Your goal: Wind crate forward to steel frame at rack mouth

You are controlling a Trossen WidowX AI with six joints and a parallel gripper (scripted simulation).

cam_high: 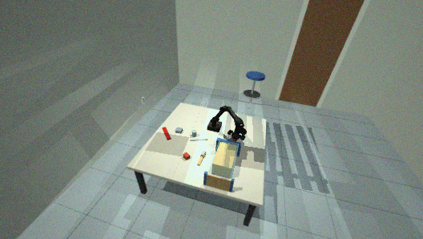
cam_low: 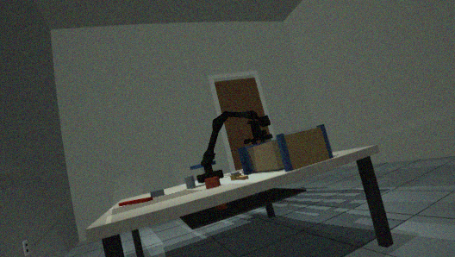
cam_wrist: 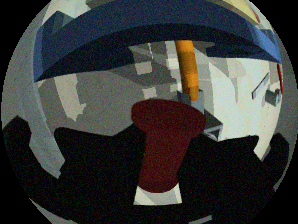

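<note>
My gripper [cam_high: 235, 139] [cam_low: 258, 141] [cam_wrist: 157, 120] is shut on the dark red knob [cam_wrist: 168, 116] of the winch handle, just outside the blue steel frame [cam_high: 228, 141] [cam_low: 245, 160] [cam_wrist: 150, 31] at the rack's mouth. The handle's shaft and key are hidden under the knob and fingers. The orange strap [cam_wrist: 187, 70] runs from under the frame to the grey winch [cam_wrist: 198, 100], partly hidden behind the knob. The tan crate [cam_high: 226, 153] [cam_low: 266, 156] is inside the clear-panelled cubby and looks flat. I cannot tell whether its front touches the frame.
A red bar [cam_high: 166, 133] [cam_low: 135, 201], grey block [cam_high: 179, 130] [cam_low: 157, 193], grey cylinder [cam_high: 194, 133] [cam_low: 190, 182], thin rod [cam_high: 199, 139] [cam_wrist: 260, 86], red block [cam_high: 186, 155] [cam_low: 212, 182] and yellow-handled tool [cam_high: 200, 160] [cam_low: 239, 177] lie on the bench beside the cubby. A brown panel [cam_high: 219, 181] [cam_low: 305, 146] closes its far end.
</note>
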